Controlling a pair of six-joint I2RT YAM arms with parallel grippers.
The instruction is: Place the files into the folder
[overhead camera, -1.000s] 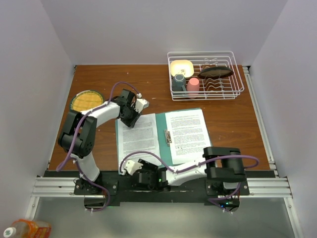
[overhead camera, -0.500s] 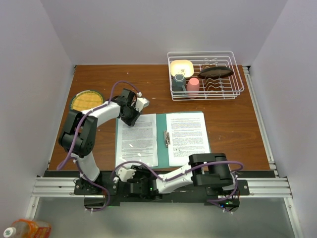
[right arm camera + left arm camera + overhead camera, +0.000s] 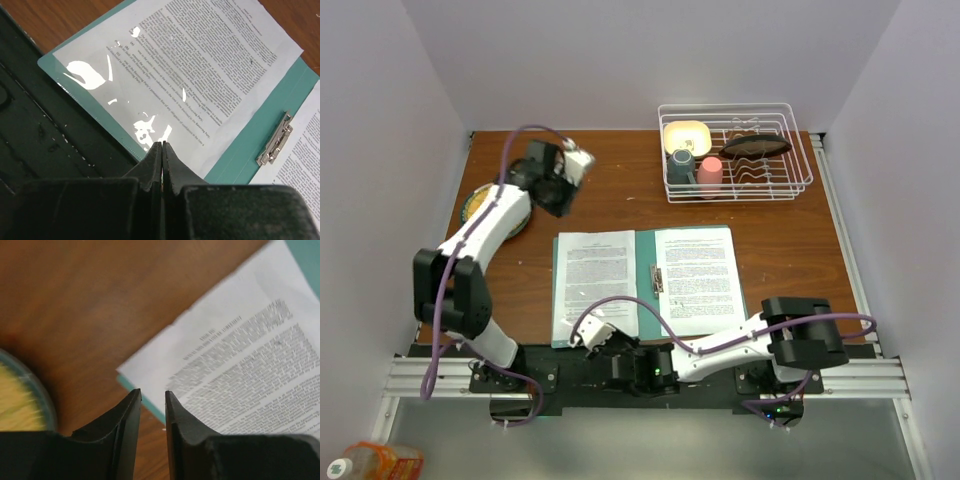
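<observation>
The teal folder lies open on the table, with a metal clip at its crease. One white printed sheet lies on its left leaf and another on its right leaf. My left gripper is up and back-left of the folder, empty, its jaws a narrow gap apart; the left sheet's far corner shows beyond it. My right gripper is shut over the near edge of the left sheet, with nothing seen between the fingers.
A yellow plate with a teal rim sits at the left, partly under my left arm. A white wire dish rack with a bowl, cups and a dark dish stands at the back right. The black base rail runs along the folder's near edge.
My left gripper has left the left sheet's far corner and moved up and back-left. The folder and sheets now lie flatter and squarer. My right gripper stays at the near edge.
</observation>
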